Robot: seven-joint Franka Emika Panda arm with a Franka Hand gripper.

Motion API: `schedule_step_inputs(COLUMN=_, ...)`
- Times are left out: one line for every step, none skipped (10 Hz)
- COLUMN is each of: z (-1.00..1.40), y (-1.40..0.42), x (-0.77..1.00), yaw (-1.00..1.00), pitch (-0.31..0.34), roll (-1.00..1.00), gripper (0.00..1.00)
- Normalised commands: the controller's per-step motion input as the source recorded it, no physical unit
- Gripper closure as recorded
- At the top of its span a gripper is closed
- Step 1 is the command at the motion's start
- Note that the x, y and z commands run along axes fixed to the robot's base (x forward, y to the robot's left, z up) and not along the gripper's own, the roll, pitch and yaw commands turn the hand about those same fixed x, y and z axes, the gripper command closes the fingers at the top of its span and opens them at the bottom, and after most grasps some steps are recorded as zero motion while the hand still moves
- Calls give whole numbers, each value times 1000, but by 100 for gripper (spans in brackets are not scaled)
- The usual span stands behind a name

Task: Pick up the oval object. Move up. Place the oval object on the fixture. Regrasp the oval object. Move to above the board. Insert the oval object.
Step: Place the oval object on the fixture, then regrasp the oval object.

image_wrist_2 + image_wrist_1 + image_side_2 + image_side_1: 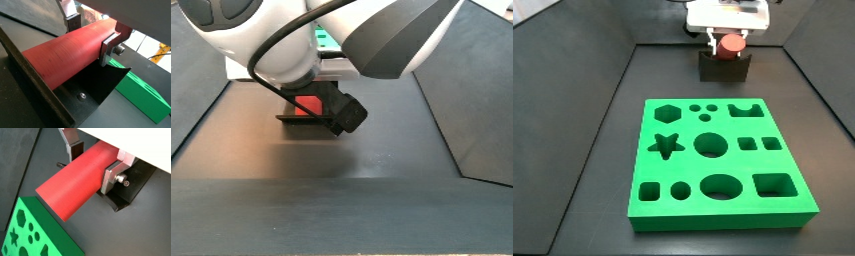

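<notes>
Oval object (75, 180): red peg, gripped in the jaws over the fixture.

Item lies lengthwise across both wrist views, smooth red, one silver finger (111, 178) pressed flat to its side and the opposite finger (72, 21) touching the far side; the jaws are closed on the oval object (67, 52). In a side view its round red end (730, 44) shows at top centre of the frame, at the top of the fixture (724, 67), a dark block standing on the dark floor; whether the peg rests in the notch cannot be told. Gripper (728, 38) sits directly above, under the white wrist. Fixture plate (100, 87) appears dark beneath the peg. Board (715, 160): bright green slab with many shaped holes, centre of frame, apart from the fixture; a corner shows at lower left (33, 233).
</notes>
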Motion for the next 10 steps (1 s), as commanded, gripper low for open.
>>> schedule_step_inputs(z=-370, y=164, x=71, yaw=-103, pitch=-51, roll=-72, gripper=100)
schedule_step_inputs(z=-363, y=167, x=73, yaw=-90, pitch=-52, roll=-70, gripper=100)
schedule_step_inputs(z=-367, y=159, x=69, yaw=-78, pitch=-49, roll=-71, gripper=100)
schedule_step_inputs(z=-167, y=-500, x=0, yaw=0, pitch=0, roll=0, gripper=100)
schedule_step_inputs(z=0, y=0, x=0, yaw=0, pitch=0, roll=0, gripper=0)
schedule_step_inputs(z=1000, y=0, x=0, yaw=3, pitch=1, roll=-11, gripper=0)
schedule_step_inputs(z=1000, y=0, x=-2, yaw=4, pitch=3, roll=-12, gripper=0)
schedule_step_inputs(z=1000, y=13, x=-20, yaw=15, pitch=-2, roll=1, gripper=0)
schedule_step_inputs(z=1000, y=15, x=-35, yaw=19, pitch=-2, roll=4, gripper=0)
schedule_step_inputs(z=1000, y=12, x=-40, yaw=20, pitch=-3, roll=6, gripper=0)
